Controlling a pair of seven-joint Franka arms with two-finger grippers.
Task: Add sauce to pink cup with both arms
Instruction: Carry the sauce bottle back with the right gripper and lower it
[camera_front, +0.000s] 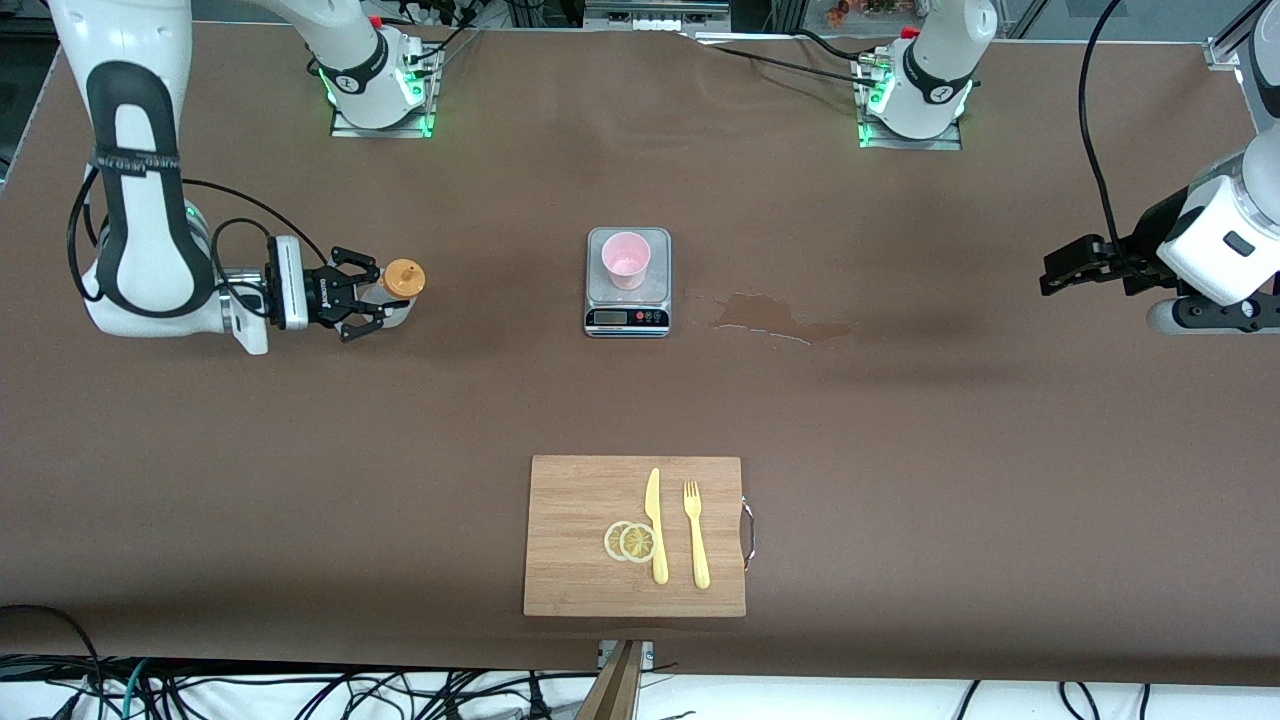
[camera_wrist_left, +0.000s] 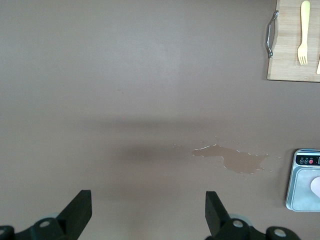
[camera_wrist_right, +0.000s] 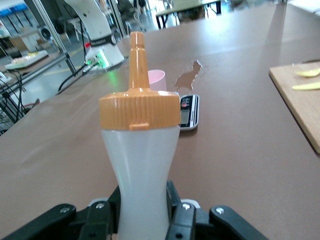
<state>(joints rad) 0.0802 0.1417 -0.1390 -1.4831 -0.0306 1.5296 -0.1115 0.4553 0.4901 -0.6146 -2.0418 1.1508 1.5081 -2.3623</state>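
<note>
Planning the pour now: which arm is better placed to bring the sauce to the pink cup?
Right: its gripper is shut on the sauce. The left gripper hangs open over the table's end, away from the pink cup.

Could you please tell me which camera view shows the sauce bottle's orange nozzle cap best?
The right wrist view: the orange nozzle cap fills the centre, close up, with ribbed rim and spout clear, atop the sauce bottle in the right gripper. The front view shows it small, from above. The left wrist view does not show it.

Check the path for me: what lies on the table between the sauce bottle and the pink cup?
Front view shows only bare brown table between the sauce bottle, held in the right gripper, and the scale carrying the pink cup.
</note>
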